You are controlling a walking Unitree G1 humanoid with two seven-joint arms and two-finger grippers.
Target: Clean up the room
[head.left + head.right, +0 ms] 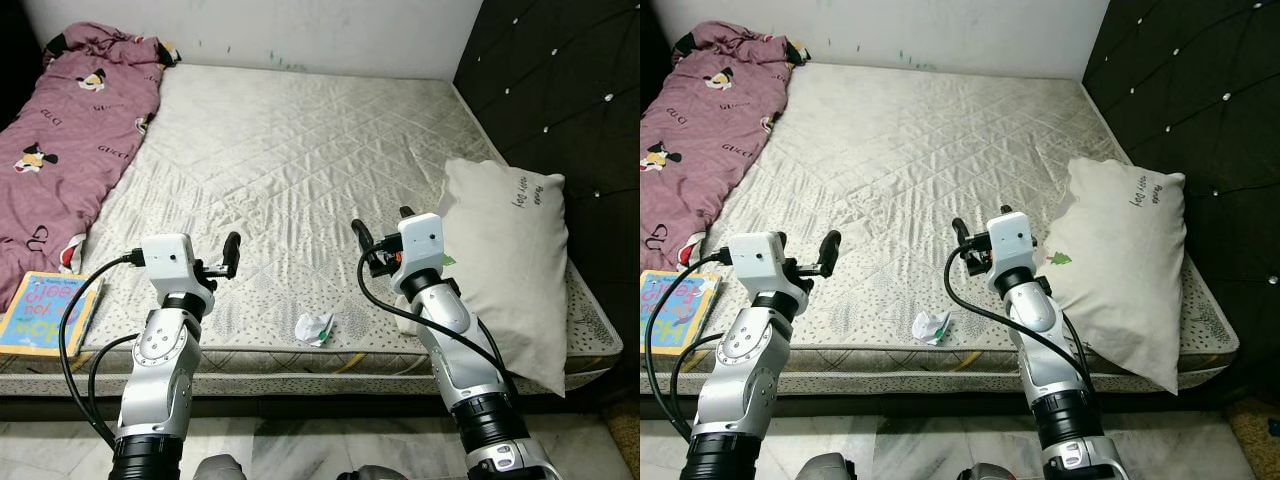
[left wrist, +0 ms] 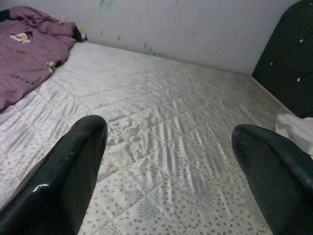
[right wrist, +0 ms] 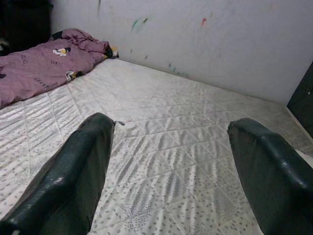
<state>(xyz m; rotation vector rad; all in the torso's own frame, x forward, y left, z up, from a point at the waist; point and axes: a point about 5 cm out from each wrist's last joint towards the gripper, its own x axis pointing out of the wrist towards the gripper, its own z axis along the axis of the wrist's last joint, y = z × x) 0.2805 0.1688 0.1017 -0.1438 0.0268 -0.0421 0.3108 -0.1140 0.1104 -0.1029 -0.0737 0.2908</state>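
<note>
We stand at the side edge of a bed [image 1: 300, 150] whose bare quilted mattress is pale grey with a dotted diamond pattern. A white wall [image 1: 300, 30] with a few small paint marks runs behind it, and a black tufted headboard [image 1: 560, 100] rises along the right side. Pale marble floor [image 1: 320, 445] shows below the mattress edge.

A crumpled scrap of white paper [image 1: 314, 327] with a touch of green lies near the front edge of the mattress, between our two arms and touching neither. A maroon blanket [image 1: 70, 140] printed with cartoon mice is bunched along the left side. Below it, at the front left corner, a colourful children's book [image 1: 45, 312] lies flat. A white pillow [image 1: 510, 270] rests against the headboard on the right.

Our left gripper [image 2: 168, 161] hovers above the mattress, fingers [image 2: 63, 181] released and spread wide, grasping nothing. Our right gripper [image 3: 171, 161] hovers just beside the pillow, fingers [image 3: 73, 176] likewise parted and empty.
</note>
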